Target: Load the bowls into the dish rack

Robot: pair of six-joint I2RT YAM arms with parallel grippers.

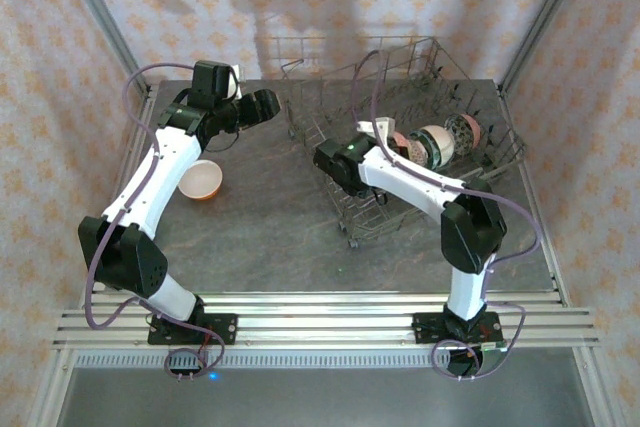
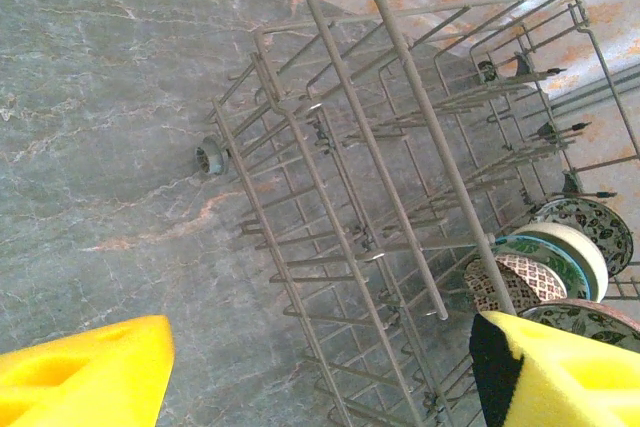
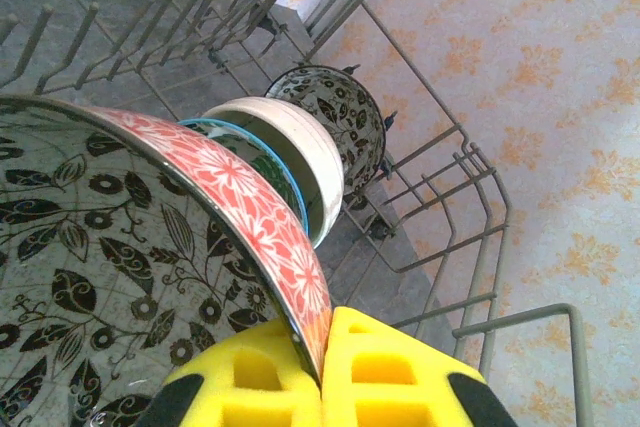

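**A:** What has the right gripper [image 3: 322, 342] got?

**B:** It is clamped on the rim of a red-flowered bowl [image 3: 150, 247] with a leaf pattern inside. The bowl stands on edge above the fingers, inside the dish rack [image 2: 300, 157].

**A:** And beyond it?

**B:** On the far side from the gripper, four bowls stand on edge in a row. First is a lattice-patterned bowl, then a teal-rimmed bowl [image 3: 250, 152], then a white bowl [image 3: 290, 137], then a dark patterned bowl [image 3: 330, 102]. The held one sits very close to the lattice-patterned one, and I can't tell whether they touch.

**A:** So how should it be set down?

**B:** I'd keep it parallel to its neighbours and lower it until the bottom edge drops between two prongs. Then part the fingers only slightly and draw straight back off the rim. A sideways pull could tip it into the row.

**A:** And the left gripper [image 2: 320, 387]?

**B:** It is spread wide and empty, over the worktop [image 1: 270, 217], with the rack just ahead of its fingers. One peach bowl [image 1: 200, 180] lies on the worktop well behind it, beside its own arm. That looks like the next one to load.
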